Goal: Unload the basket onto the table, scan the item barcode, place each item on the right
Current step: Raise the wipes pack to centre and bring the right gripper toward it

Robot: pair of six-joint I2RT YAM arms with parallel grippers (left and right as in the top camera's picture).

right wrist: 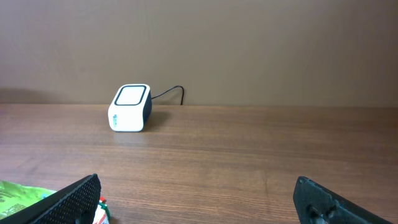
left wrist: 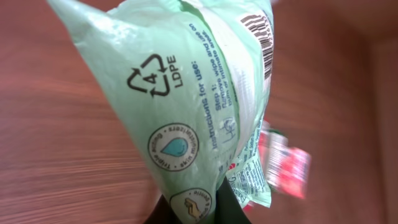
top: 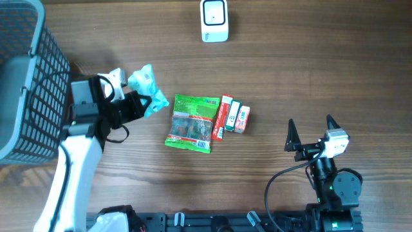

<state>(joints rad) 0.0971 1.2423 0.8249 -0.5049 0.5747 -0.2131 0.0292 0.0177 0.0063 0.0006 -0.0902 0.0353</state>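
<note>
With my left gripper (top: 132,98) clamped on the limp pale-green plastic wipes pouch (left wrist: 180,106), well apart from the small white box scanner (top: 214,20), and my right gripper (top: 312,134) spread idle, I worry the soft film droops, turning its barcode (left wrist: 266,43) away.

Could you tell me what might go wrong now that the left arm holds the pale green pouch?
The left gripper pinches the soft pale green plastic pouch by one end only, so it may sag or slip on the way. Its barcode sits at the far end on curved, wrinkled film, so the white box-shaped scanner might not read it unless that face is turned squarely to it.
</note>
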